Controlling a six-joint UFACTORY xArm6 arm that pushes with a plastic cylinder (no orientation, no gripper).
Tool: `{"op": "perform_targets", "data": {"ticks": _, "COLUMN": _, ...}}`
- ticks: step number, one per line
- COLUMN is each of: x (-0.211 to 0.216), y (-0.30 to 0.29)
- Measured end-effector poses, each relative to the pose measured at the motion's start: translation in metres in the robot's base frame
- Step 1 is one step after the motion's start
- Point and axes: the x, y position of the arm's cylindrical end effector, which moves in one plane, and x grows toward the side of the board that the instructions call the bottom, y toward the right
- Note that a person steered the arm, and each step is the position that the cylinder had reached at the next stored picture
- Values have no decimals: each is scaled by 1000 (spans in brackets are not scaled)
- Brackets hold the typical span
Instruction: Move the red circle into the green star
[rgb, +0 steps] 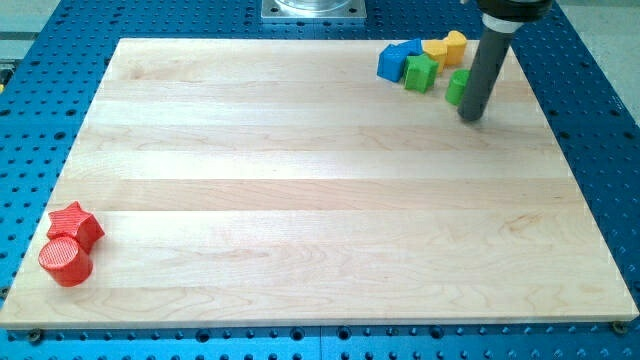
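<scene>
The red circle (65, 262), a short ribbed cylinder, lies at the board's bottom left corner and touches a red star (77, 225) just above it. At the top right, a green block (420, 72) lies in a cluster. A second green block (457, 87) sits to its right, partly hidden behind my rod. The first of the two is the star. My tip (472, 117) rests on the board against the lower right side of that second green block, far from the red circle.
A blue block (397, 60) and yellow blocks (445, 47) lie in the same top right cluster, next to the first green block. The wooden board (320, 200) rests on a blue perforated table (590, 80).
</scene>
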Motion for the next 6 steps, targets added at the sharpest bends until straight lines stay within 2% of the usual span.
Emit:
{"op": "perform_targets", "data": {"ticks": 1, "x": -18, "y": 0}}
{"op": "perform_targets", "data": {"ticks": 2, "x": -10, "y": -3}}
{"op": "perform_targets", "data": {"ticks": 4, "x": 170, "y": -51}}
{"op": "perform_targets", "data": {"ticks": 5, "x": 226, "y": -88}}
{"op": "perform_targets", "data": {"ticks": 6, "x": 252, "y": -153}}
